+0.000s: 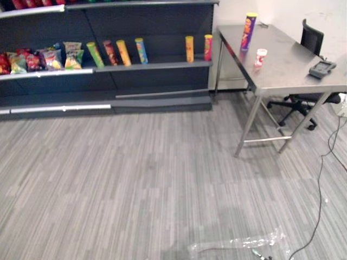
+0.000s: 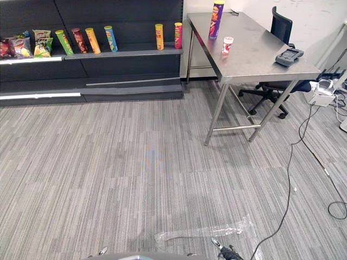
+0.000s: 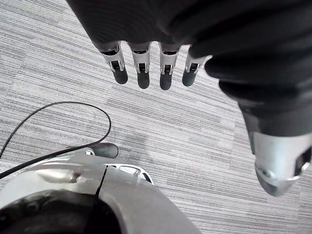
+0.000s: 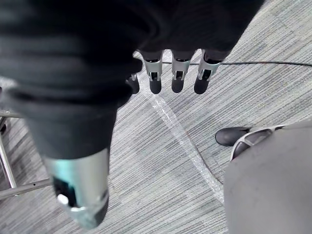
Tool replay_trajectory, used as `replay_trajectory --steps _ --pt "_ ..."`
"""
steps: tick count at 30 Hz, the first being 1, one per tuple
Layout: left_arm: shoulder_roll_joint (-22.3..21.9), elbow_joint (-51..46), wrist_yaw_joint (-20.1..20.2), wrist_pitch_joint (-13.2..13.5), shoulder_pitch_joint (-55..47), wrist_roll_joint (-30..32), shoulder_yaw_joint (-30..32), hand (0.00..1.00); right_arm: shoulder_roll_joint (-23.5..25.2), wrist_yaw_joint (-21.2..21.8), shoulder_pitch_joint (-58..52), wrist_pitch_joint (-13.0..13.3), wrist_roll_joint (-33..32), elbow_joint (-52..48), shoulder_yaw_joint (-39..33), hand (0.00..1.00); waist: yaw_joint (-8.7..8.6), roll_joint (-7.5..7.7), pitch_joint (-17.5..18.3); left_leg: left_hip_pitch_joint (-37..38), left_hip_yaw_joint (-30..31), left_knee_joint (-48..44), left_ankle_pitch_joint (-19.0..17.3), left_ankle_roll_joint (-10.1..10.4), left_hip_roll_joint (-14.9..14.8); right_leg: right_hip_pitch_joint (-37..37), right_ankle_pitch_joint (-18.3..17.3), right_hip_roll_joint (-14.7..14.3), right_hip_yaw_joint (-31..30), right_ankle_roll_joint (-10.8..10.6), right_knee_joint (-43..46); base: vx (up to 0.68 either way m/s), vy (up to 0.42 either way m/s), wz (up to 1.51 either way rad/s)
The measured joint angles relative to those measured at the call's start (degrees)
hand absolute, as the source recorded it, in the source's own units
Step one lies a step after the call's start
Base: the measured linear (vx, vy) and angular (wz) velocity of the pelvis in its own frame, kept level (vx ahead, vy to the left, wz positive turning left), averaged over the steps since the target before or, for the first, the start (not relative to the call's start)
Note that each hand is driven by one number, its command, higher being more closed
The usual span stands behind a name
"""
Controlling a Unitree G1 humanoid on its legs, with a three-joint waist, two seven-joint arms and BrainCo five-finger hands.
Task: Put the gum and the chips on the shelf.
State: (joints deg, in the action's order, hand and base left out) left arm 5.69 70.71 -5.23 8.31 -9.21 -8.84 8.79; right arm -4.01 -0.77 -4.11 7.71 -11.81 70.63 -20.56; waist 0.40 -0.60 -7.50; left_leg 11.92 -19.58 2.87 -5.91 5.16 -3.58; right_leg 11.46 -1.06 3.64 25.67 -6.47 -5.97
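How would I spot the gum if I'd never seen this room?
Find the steel table right of the dark shelf. Along its shelf-side edge stand a tall purple chips can and, nearer, the gum. The gum is the small white tub with red on it, far shorter than the can.

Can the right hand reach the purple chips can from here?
Probably not: the right hand hangs open over the floor; the purple chips can stands far off on the table.

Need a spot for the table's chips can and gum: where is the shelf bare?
The shelf is bare between the blue can and the orange can near its right end. Leftward it is crowded: leaning cans, then snack bags.
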Motion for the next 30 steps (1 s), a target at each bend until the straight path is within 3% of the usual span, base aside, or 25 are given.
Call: replay_trajectory --steps 1,5,6,8,11,13,14,15,18,19,22,24,25,28,29,30 --pt "0.0 0.0 0.1 0.0 0.0 0.0 0.0 0.0 0.0 0.1 0.0 0.0 0.0 0.0 -0.4 0.0 -0.01 0.65 -0.4 -0.3 0.1 0.0 0.0 0.0 0.0 -0.2 0.0 0.0 0.4 0.0 0.0 -0.04 0.007 0.08" --pt "0.1 0.0 0.3 0.0 0.2 0.0 -0.1 0.0 0.0 0.1 0.1 0.0 0.0 0.0 -1.5 0.0 0.0 0.53 -0.3 -1.8 0.2 -0.3 0.1 -0.1 0.0 -1.5 -0.4 0.3 1.1 0.6 0.8 -0.02 0.008 0.07" --pt "0.2 0.1 0.4 -0.1 0.5 0.0 -0.2 0.0 -0.1 0.1 0.6 -0.1 0.0 0.0 -1.5 0.0 -0.02 0.76 -0.7 -2.8 0.4 -0.9 0.1 -0.1 -0.1 -3.1 -1.3 0.7 1.1 1.7 3.2 0.0 0.0 0.0" --pt "0.7 0.1 0.4 -0.1 1.3 0.0 -1.1 0.0 -0.1 0.0 2.0 -0.1 0.0 0.0 -1.5 0.0 -0.31 0.44 -1.7 -4.1 1.1 -1.8 0.5 0.2 -0.1 -6.5 -4.4 2.4 1.4 2.0 9.3 -0.02 0.017 0.12" --pt "2.2 0.0 0.4 0.0 3.2 -0.3 -1.8 0.0 0.6 -0.1 3.7 -0.2 0.0 0.1 -1.4 0.0 -0.15 2.77 -3.8 -7.6 1.3 -5.3 0.4 0.3 0.1 -12.4 -9.4 5.7 1.7 2.6 19.4 -0.05 -0.021 0.18" --pt "3.0 0.0 0.3 0.0 3.8 -2.4 -1.8 0.0 1.5 -0.1 4.7 -0.1 0.0 0.1 -1.3 0.0 -0.11 4.46 -5.1 -12.1 1.0 -13.8 -0.6 1.3 -0.9 -13.4 -11.2 6.9 2.1 3.6 21.6 -0.06 -0.112 0.21" --pt "3.0 -0.1 0.3 0.0 3.9 -2.4 -1.8 0.0 1.6 -0.1 4.7 0.0 0.0 0.1 -1.2 0.0 -0.07 4.52 -5.3 -14.0 1.0 -17.7 -1.0 1.5 -1.6 -13.2 -11.8 6.9 2.2 3.7 21.4 -0.06 -0.149 0.12" --pt "2.8 -0.3 0.3 0.0 3.9 -3.4 -1.8 0.0 1.4 -0.1 4.7 0.0 -0.1 0.1 -0.8 0.0 0.03 4.24 -5.5 -19.0 1.0 -28.5 -1.4 1.1 -4.0 -12.8 -12.4 6.4 2.2 4.5 21.1 -0.04 -0.125 0.02" --pt "1.4 -0.6 0.1 0.0 3.3 -6.4 -1.3 0.0 -0.7 0.0 4.5 0.1 -1.3 0.1 2.1 0.0 0.21 2.03 -6.8 -27.0 1.8 -48.4 -1.0 -0.8 -10.4 -9.6 -13.6 3.9 1.9 5.1 21.3 0.0 -0.068 -0.12" --pt "1.6 -0.7 0.1 0.0 3.4 -6.7 -1.4 0.0 -1.4 -0.2 4.3 0.0 -1.9 0.8 2.4 0.0 0.13 1.84 -6.9 -29.0 3.4 -49.2 -2.2 -0.3 -9.9 -8.7 -14.1 4.2 1.9 4.9 21.3 0.08 0.034 -0.06" --pt "1.3 -1.2 0.4 0.7 3.5 -7.3 -1.6 0.0 -1.8 -0.5 4.4 -0.1 -2.0 2.4 2.4 0.0 0.4 1.63 -7.2 -32.4 3.4 -40.5 -2.2 0.0 -9.9 -8.1 -14.0 4.6 0.9 4.2 19.9 0.15 0.085 -0.12" --pt "1.2 -1.3 0.0 1.2 3.8 -8.8 -1.6 0.0 -1.7 -1.4 4.5 0.0 -2.0 2.3 2.4 0.0 1.11 1.6 -7.3 -32.6 3.5 -28.3 0.6 1.1 -9.6 -8.1 -14.1 5.2 -0.3 3.5 19.3 0.25 0.184 -0.34" --pt "1.2 -1.3 -0.4 1.2 3.9 -9.0 -1.6 0.0 -1.8 -1.7 4.7 0.0 -2.1 2.3 2.5 0.0 1.35 1.54 -7.3 -32.3 4.4 -19.7 3.8 1.6 -9.0 -8.0 -14.4 5.8 -1.2 2.7 19.2 0.34 0.272 -0.3" --pt "0.2 -1.3 -1.2 1.4 3.8 -9.0 -1.6 0.0 -2.3 -1.9 5.6 0.2 -2.1 2.2 3.2 0.0 1.48 0.02 -8.1 -30.5 6.1 -5.8 8.0 2.4 -9.3 -4.9 -15.4 6.0 -3.3 -0.7 17.9 0.41 0.337 -0.37" --pt "0.4 -1.3 -1.2 1.6 3.7 -9.0 -1.5 0.0 -2.0 -2.0 6.4 0.3 -2.2 2.3 3.1 0.0 1.5 0.38 -8.2 -29.7 5.5 -8.1 13.2 1.0 -8.8 -3.2 -15.7 7.4 -4.4 -1.9 16.6 0.55 0.383 -0.56" --pt "1.5 -2.4 -1.2 1.8 3.9 -9.0 -1.5 0.0 -0.2 -1.8 7.3 0.4 -2.2 2.4 3.1 0.0 1.97 3.03 -8.1 -30.2 4.0 -11.3 12.7 -0.4 -7.4 -1.8 -15.1 9.0 -5.6 -1.8 14.1 0.48 0.26 -0.46"
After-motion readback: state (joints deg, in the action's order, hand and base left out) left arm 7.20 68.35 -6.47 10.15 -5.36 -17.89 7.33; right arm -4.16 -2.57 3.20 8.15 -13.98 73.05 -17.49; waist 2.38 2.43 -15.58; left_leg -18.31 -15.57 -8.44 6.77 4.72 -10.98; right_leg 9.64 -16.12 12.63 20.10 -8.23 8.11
